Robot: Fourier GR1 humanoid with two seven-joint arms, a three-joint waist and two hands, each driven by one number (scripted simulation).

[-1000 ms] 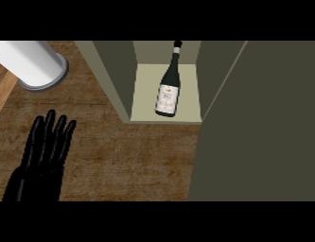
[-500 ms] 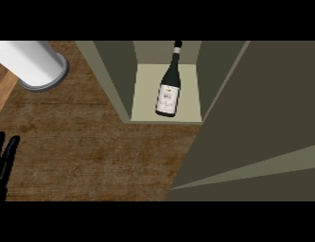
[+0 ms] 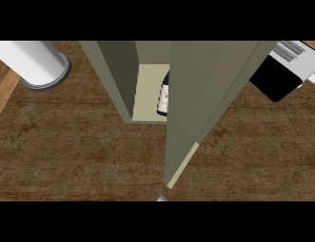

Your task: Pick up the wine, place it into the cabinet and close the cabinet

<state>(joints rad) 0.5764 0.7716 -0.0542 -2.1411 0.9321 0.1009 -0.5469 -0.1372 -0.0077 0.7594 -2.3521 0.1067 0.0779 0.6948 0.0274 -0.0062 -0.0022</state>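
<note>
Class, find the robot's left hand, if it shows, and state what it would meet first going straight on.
This cannot be settled: neither hand shows in the head view, so there is no pointing direction to follow. Only the cabinet door shows, partly hiding the wine bottle.

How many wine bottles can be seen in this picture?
1: a dark glass wine bottle with a pale label stands inside the grey-green cabinet, partly hidden by its door. The door may hide others.
</note>
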